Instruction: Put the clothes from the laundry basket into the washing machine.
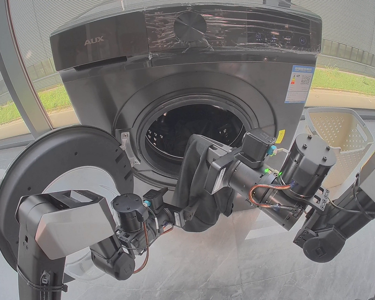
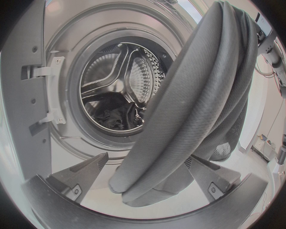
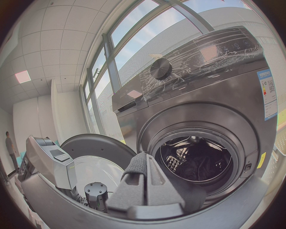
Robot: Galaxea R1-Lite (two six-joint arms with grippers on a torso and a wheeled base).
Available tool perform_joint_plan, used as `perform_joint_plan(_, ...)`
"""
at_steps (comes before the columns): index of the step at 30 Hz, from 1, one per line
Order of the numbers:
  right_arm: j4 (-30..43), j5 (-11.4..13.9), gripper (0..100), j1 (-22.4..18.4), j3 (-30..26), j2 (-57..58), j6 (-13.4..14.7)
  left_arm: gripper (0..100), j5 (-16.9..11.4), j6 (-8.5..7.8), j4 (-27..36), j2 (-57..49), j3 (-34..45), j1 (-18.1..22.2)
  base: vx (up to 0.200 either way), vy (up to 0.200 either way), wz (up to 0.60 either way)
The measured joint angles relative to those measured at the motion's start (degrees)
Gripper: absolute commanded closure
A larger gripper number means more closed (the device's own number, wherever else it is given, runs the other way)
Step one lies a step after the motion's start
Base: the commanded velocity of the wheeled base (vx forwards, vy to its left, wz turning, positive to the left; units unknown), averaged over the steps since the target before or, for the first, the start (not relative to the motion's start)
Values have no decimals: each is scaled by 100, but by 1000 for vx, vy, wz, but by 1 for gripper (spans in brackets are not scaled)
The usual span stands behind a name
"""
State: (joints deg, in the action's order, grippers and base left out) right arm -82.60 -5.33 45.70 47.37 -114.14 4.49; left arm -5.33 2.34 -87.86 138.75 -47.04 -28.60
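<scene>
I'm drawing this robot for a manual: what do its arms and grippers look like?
The left arm and right arm are black tubular links with round motor housings and angular silver-grey covers. A coppery cable loops at each wrist, beside small blue plugs; a green light glows on the right arm. The left gripper and right gripper have dark grey, wedge-shaped fingers.

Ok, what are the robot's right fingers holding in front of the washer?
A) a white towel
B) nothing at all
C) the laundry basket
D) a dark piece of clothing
D: the right gripper has its fingers shut on a dark garment, which hangs at the open mouth of the washing machine.
</scene>
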Motion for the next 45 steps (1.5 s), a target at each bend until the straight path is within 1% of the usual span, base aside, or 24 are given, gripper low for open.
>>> perform_joint_plan(3, 2, -4, 100, 21, -35, 33, 0, 0, -39, 0, -6, 46, -55, -26, 0, 0, 0)
perform_joint_plan(10, -17, -4, 100, 33, -126, 77, -2, 0, -35, 0, 13, 177, -339, -50, 0, 0, 0)
perform_joint_plan(11, -20, -4, 100, 35, -135, 80, 0, 0, -28, -7, 24, 216, -400, -52, 0, 0, 0)
perform_joint_plan(13, -30, -4, 100, 35, -149, 91, -2, 0, -15, -76, 18, 293, -524, -56, 0, 0, 0)
perform_joint_plan(14, -27, -2, 100, 35, -157, 94, -2, 100, -11, -122, 9, 328, -577, -54, 0, 0, 0)
perform_joint_plan(18, -2, 0, 100, 10, -157, 99, -2, 100, -15, -158, -39, 405, -664, -54, 0, 0, 0)
perform_joint_plan(25, 24, 33, 100, -141, 0, 17, -6, 100, -41, -145, -101, 276, -585, -119, 0, 0, 0)
perform_joint_plan(31, 9, 18, 100, -516, 223, -234, -9, 100, -57, -150, -110, -190, -122, -211, 0, 0, 0)
perform_joint_plan(34, -63, 21, 100, -709, 232, -397, -6, 100, -46, -155, -115, -601, 317, -232, 0, 0, 0)
perform_joint_plan(37, -123, 33, 100, -786, 1, -471, -9, 100, -17, -158, -112, -896, 606, -211, 0, 0, 0)
perform_joint_plan(41, -189, 93, 100, -800, -636, -457, -9, 100, 5, -148, -112, -1169, 763, -106, 0, 0, 0)
perform_joint_plan(45, -328, 205, 100, -695, -1286, -380, -6, 100, 13, -82, -115, -1362, 807, -9, 0, 0, 0)
